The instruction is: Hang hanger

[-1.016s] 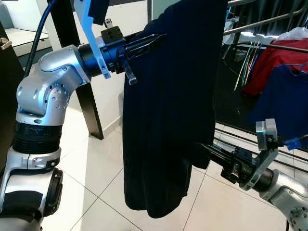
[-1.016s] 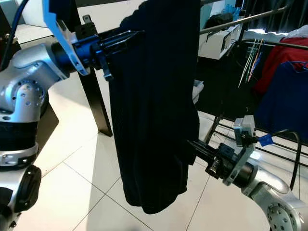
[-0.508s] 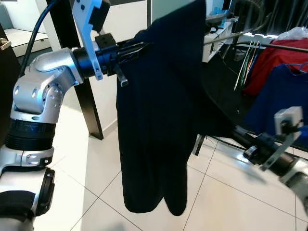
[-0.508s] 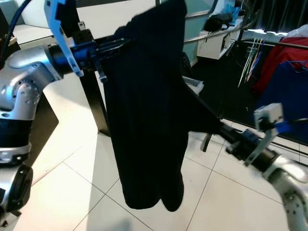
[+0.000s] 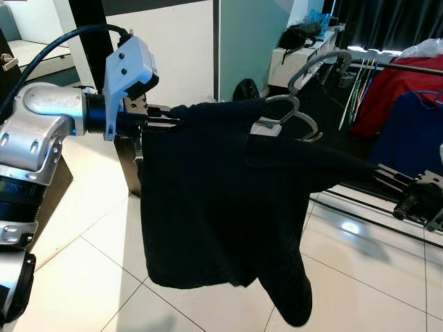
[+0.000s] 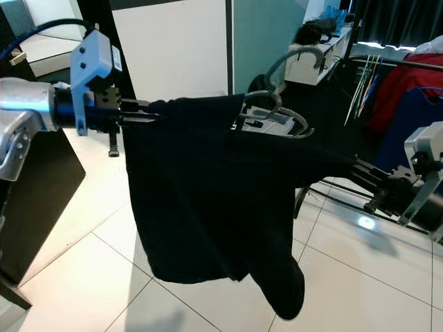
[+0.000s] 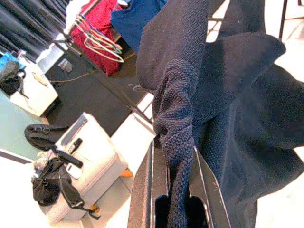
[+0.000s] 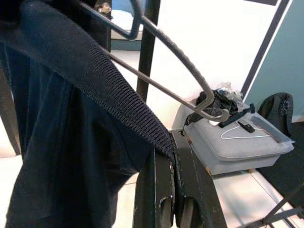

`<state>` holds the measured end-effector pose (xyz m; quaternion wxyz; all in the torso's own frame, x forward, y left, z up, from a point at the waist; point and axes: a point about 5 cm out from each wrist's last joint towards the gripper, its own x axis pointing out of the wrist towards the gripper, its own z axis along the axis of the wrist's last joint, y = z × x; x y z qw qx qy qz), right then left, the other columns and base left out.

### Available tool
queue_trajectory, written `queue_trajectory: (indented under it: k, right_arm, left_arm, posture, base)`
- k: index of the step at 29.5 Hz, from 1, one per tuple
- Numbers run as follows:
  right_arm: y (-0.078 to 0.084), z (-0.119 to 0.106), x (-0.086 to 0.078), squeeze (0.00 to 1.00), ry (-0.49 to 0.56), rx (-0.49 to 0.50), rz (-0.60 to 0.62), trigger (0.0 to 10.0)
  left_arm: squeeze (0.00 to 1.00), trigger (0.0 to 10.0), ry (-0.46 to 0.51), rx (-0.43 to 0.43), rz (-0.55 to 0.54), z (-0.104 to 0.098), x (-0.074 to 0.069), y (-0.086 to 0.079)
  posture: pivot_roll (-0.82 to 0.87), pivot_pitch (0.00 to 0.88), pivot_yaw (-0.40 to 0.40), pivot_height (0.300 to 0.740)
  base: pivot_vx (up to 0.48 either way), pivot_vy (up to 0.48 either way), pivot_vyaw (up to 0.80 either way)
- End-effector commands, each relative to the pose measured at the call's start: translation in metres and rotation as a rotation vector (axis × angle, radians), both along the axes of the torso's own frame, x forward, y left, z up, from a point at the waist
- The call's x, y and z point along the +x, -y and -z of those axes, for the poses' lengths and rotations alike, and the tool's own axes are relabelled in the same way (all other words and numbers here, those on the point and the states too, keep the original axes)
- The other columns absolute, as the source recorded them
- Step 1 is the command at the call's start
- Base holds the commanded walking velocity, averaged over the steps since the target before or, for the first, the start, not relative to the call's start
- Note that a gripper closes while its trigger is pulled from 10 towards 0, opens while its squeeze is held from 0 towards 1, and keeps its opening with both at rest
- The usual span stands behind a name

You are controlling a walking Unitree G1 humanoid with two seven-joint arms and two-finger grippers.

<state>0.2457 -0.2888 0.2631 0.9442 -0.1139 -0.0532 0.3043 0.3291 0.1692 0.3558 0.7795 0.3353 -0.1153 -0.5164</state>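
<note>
Dark navy knit garment (image 5: 221,207) stretched between both grippers, hanging mid-air above the white tiled floor (image 5: 90,277). No readable brand, label or writing anywhere.

Left gripper (image 5: 163,123) held out at chest height, fingers clamped together on one shoulder edge of the garment; in the left wrist view a bunched fold of knit sits pinched between the two black fingers (image 7: 159,190). White camera box (image 5: 128,62) sits on top of that wrist.

Right gripper (image 6: 360,169) reaches in from the robot's right, fingers closed tight on the other edge of the garment; right wrist view shows the ribbed hem pinched at the fingertips (image 8: 173,147). Fabric pulled taut between the two grippers, rest of it drooping down, one lobe hanging lower on the right.

Grey wire hanger (image 5: 294,114) sits at the top of the garment near the neck opening, hook (image 5: 318,62) sticking up and free, not on any rail. Hanger's lower wire runs just beside the right gripper's fingertips in the right wrist view; cannot tell if touching.

Clothes rail (image 5: 401,66) behind at the robot's right, with a red garment (image 5: 391,86), a blue garment (image 5: 408,138) and loose hangers (image 5: 356,83). Grey padded ottoman standing on the floor, black bag (image 5: 243,90) near the teal wall (image 5: 252,41).
</note>
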Motion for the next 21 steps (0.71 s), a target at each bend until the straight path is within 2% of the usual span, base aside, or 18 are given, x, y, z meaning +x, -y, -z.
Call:
queue_trajectory:
  k: [1, 4, 6, 10, 14, 16, 17, 21]
  right_arm:
    - [0.013, 0.008, -0.002, 0.00, -0.035, -0.033, 0.070, 0.0]
    - [0.012, 0.014, -0.004, 0.00, -0.059, -0.054, 0.063, 0.0]
    - [0.012, 0.014, -0.004, 0.00, -0.059, -0.054, 0.063, 0.0]
    - [0.007, 0.024, -0.005, 0.00, -0.100, -0.085, 0.037, 0.0]
    - [-0.004, 0.031, -0.004, 0.00, -0.118, -0.090, -0.004, 0.0]
    - [-0.004, 0.031, -0.004, 0.00, -0.118, -0.090, -0.004, 0.0]
    - [-0.015, 0.039, -0.002, 0.00, -0.135, -0.095, -0.030, 0.0]
    - [-0.015, 0.039, -0.002, 0.00, -0.135, -0.095, -0.030, 0.0]
  left_arm:
    - [0.00, 10.0, 0.070, 0.045, -0.090, -0.024, -0.002, -0.025]
    - [0.00, 10.0, 0.088, 0.055, -0.099, -0.034, -0.002, -0.031]
    - [0.00, 10.0, 0.088, 0.055, -0.099, -0.034, -0.002, -0.031]
    - [0.00, 10.0, 0.084, -0.006, -0.085, -0.047, -0.002, -0.036]
    - [0.00, 10.0, 0.072, -0.014, -0.070, -0.044, -0.002, -0.034]
    - [0.00, 10.0, 0.072, -0.014, -0.070, -0.044, -0.002, -0.034]
    - [0.00, 10.0, 0.060, -0.017, -0.056, -0.039, -0.001, -0.031]
    - [0.00, 10.0, 0.060, -0.017, -0.056, -0.039, -0.001, -0.031]
  posture:
    - [-0.07, 0.000, 0.020, 0.740]
    - [-0.06, 0.000, 0.021, 0.740]
    - [-0.06, 0.000, 0.021, 0.740]
    - [-0.07, 0.000, 0.026, 0.740]
    - [-0.07, 0.000, 0.025, 0.740]
    - [-0.07, 0.000, 0.025, 0.740]
    - [-0.07, 0.000, 0.024, 0.740]
    - [-0.07, 0.000, 0.024, 0.740]
  base:
    - [0.000, 0.000, 0.00]
    - [0.000, 0.000, 0.00]
    - [0.000, 0.000, 0.00]
    - [0.000, 0.000, 0.00]
    - [0.000, 0.000, 0.00]
    - [0.000, 0.000, 0.00]
    - [0.000, 0.000, 0.00]
    - [0.000, 0.000, 0.00]
